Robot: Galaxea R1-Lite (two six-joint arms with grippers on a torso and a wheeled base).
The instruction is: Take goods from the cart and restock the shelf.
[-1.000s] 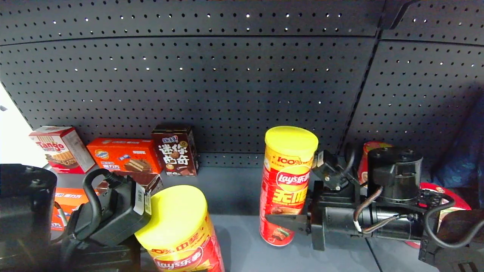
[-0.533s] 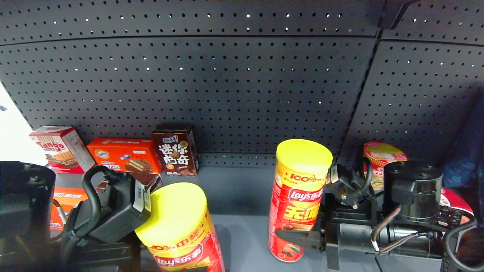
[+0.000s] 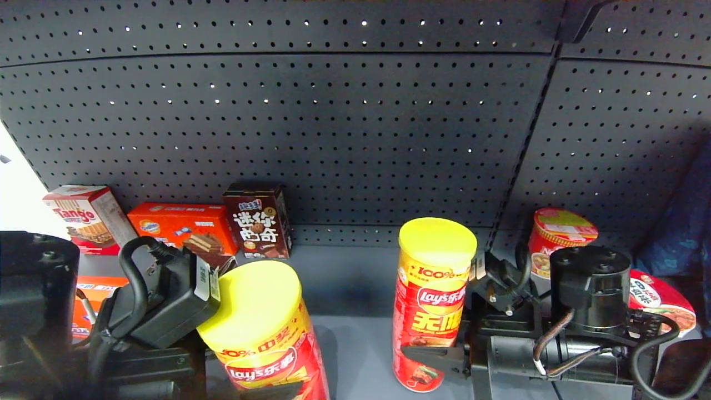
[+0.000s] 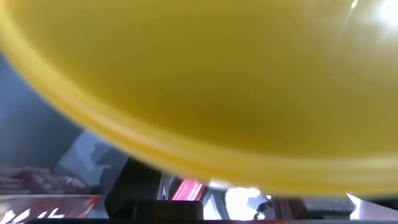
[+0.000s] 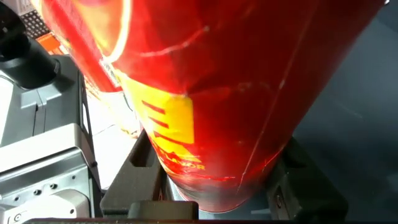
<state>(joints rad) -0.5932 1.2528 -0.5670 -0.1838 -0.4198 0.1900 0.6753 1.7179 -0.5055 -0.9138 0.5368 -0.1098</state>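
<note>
The right end effector (image 3: 430, 355) is clamped on the lower part of an upright chip can (image 3: 436, 278) at lower centre-right, above the shelf (image 3: 355, 289). The right wrist view shows fingers (image 5: 134, 186) on both sides of it. The left end effector (image 3: 266, 390), lower left, probably grips a tilted second chip can (image 3: 261, 328). The left wrist view shows its yellow lid (image 4: 205, 81) close up.

The right can (image 3: 433, 300) is being held upright by the right gripper (image 3: 427, 355) — the left can (image 3: 261, 328), tilted, is being gripped by the left gripper (image 3: 266, 392).

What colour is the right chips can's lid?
Yellow; the lid shows best in head view.
</note>
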